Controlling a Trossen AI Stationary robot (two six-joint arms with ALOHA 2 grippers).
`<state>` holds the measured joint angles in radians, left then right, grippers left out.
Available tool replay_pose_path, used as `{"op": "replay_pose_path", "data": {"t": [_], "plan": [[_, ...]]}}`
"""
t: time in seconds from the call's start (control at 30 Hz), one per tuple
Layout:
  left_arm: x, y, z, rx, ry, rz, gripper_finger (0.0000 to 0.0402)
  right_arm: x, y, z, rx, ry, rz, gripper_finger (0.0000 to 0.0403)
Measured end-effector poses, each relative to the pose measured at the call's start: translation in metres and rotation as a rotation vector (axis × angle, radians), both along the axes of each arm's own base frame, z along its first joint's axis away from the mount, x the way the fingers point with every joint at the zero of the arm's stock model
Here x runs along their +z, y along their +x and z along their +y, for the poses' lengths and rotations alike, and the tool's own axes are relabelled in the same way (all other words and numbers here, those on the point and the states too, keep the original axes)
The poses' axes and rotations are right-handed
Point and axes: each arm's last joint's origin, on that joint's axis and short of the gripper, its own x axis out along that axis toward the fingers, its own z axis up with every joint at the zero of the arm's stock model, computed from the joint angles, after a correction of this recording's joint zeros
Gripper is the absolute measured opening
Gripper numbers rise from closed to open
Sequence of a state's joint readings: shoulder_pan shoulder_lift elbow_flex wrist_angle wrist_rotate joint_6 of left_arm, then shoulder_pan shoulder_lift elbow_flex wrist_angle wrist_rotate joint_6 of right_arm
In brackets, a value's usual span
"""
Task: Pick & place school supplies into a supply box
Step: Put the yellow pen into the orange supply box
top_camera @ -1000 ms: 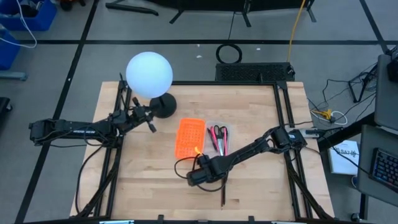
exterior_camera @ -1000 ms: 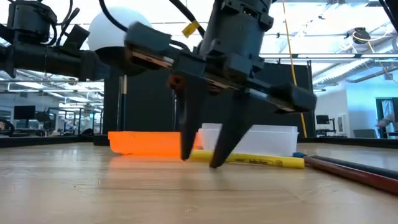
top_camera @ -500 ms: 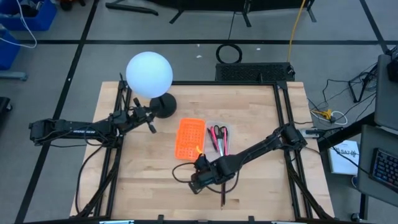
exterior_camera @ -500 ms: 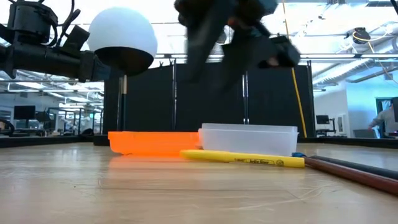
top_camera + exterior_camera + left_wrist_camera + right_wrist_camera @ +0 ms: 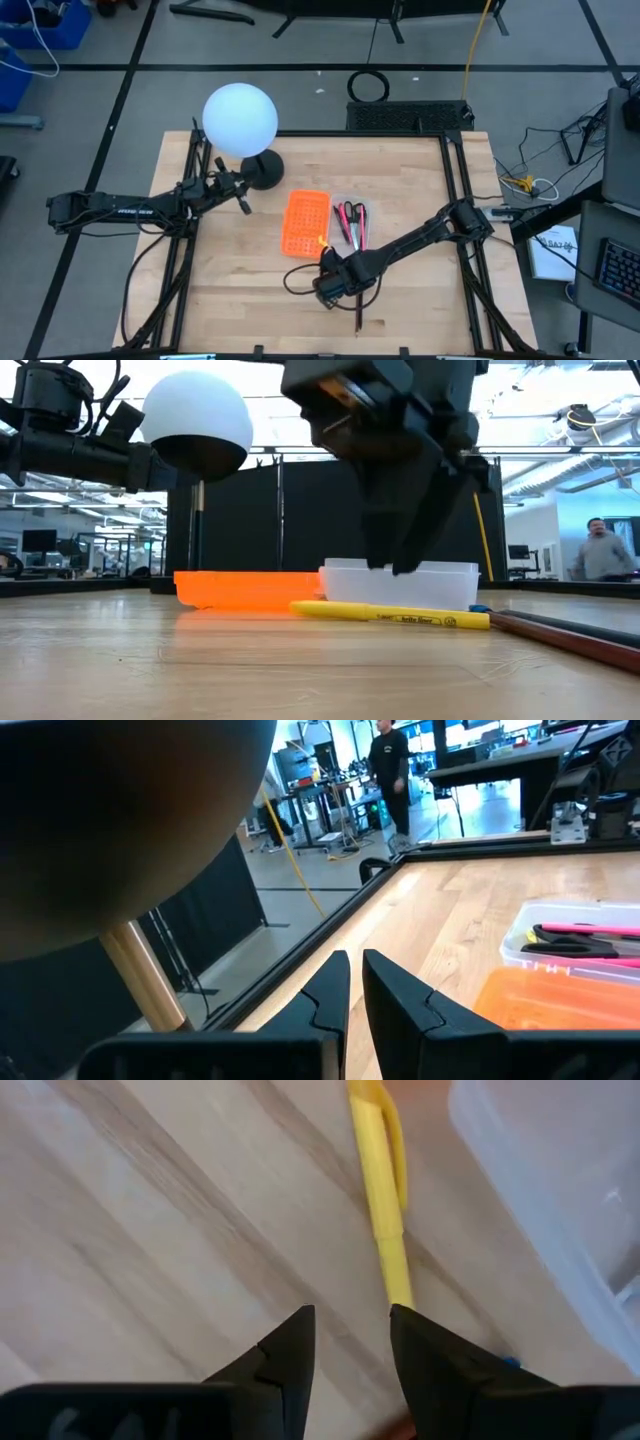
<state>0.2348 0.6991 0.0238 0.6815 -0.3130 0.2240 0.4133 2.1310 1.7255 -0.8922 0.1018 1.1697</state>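
Note:
The yellow pen (image 5: 382, 1200) lies flat on the table in front of the clear supply box (image 5: 400, 582), which holds red-handled scissors (image 5: 352, 212) and pink and black pens. My right gripper (image 5: 350, 1345) hovers open just above the pen's near end (image 5: 395, 615), touching nothing. A black pen (image 5: 359, 312) lies nearer the front edge. A dark reddish pencil (image 5: 570, 635) rests on the table at the right of the low view. My left gripper (image 5: 355, 990) waits shut beside the lamp at the table's left.
An orange perforated tray (image 5: 305, 220) lies directly left of the clear box. A lamp with a white globe (image 5: 240, 118) and a black base stands at the far left. A person (image 5: 598, 555) walks in the room beyond. Bare wood lies along the near edge.
My right gripper stood with its fingertips down at the table by the yellow pen a second ago. It rose clear, shifted slightly toward the table's right, and now hovers above the pen. The pen has stayed on the table.

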Motion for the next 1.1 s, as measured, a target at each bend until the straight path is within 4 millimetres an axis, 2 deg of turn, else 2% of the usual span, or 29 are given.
{"op": "replay_pose_path", "data": {"t": [0.3,0.43,0.63,0.73,0.83,1.03,1.1], "plan": [[-0.001,0.000,0.000,0.002,0.010,0.014,0.0042,-0.028,-0.011,-0.004,0.057,-0.025,0.037,0.0125],[-0.001,0.000,0.000,0.003,0.011,0.015,0.0042,-0.041,-0.013,-0.005,0.066,0.025,-0.009,0.0125],[-0.001,0.000,0.000,0.003,0.011,0.015,0.0042,-0.064,-0.025,-0.009,0.016,0.071,0.016,0.0125],[-0.001,0.000,0.000,0.003,0.012,0.019,0.0042,-0.068,-0.029,-0.009,-0.005,0.074,0.040,0.0123],[-0.001,0.000,0.000,0.003,0.012,0.018,0.0042,-0.069,-0.029,-0.009,-0.004,0.074,0.042,0.0105],[-0.001,0.000,0.000,0.003,0.006,0.017,0.0042,-0.070,-0.029,-0.008,-0.045,0.105,0.044,0.0028],[-0.001,0.000,0.000,0.002,0.005,0.019,0.0042,-0.070,-0.027,-0.007,-0.051,0.119,0.031,0.0016]]}}
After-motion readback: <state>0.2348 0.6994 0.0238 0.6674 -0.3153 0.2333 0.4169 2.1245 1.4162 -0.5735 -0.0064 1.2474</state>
